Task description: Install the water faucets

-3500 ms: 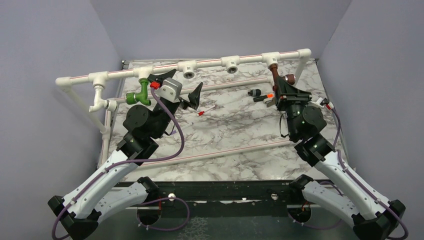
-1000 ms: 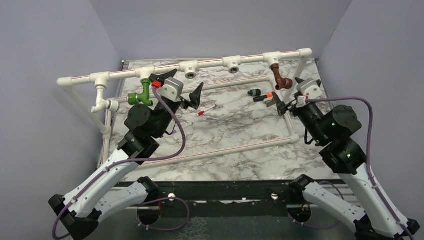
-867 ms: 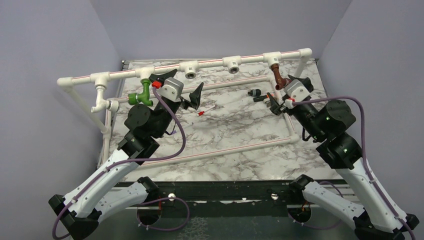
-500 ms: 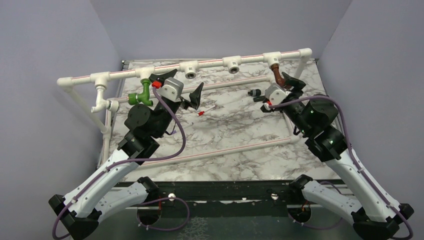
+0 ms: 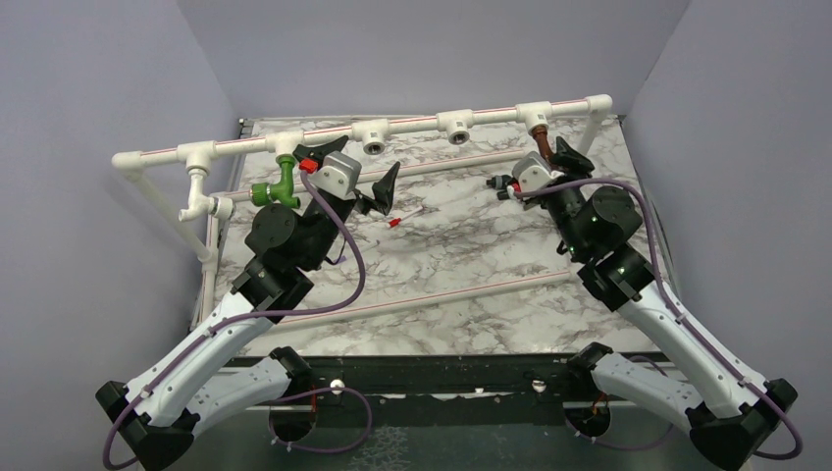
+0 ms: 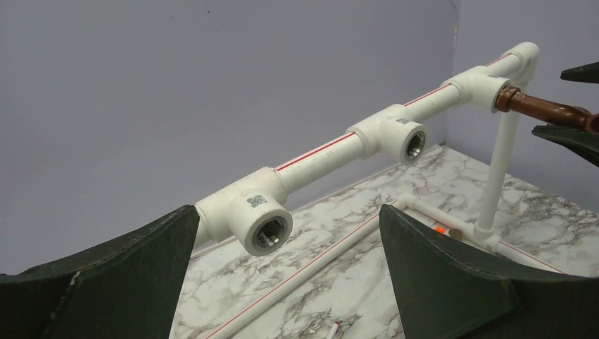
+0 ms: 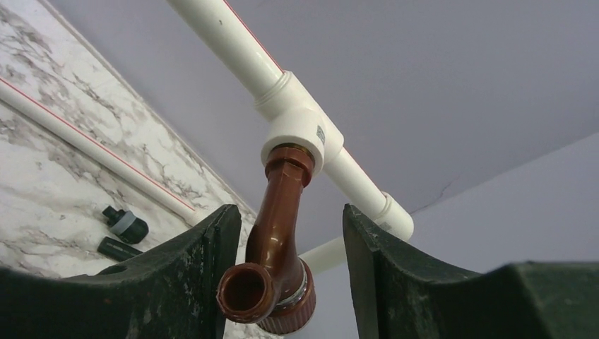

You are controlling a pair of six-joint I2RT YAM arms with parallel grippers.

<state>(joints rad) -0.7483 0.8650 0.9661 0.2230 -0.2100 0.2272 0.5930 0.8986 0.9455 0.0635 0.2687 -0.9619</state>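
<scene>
My right tool (image 7: 291, 212) sits with its fingers apart on either side of the copper-coloured faucet (image 7: 275, 233). A sliver of wall shows between the faucet and one finger. The faucet hangs screwed into the tee near the right end of the white pipe frame (image 5: 412, 126), close to the corner post, so room there is tight. My left tool (image 6: 288, 215) stands wide apart, facing a threaded tee (image 6: 254, 219) with clear space ahead. The green faucet (image 5: 280, 182) hangs from the rail just left of it. Two small black pieces (image 7: 126, 224) lie on the marbled counter (image 5: 461, 245). Plain purple walls close in on three sides.
</scene>
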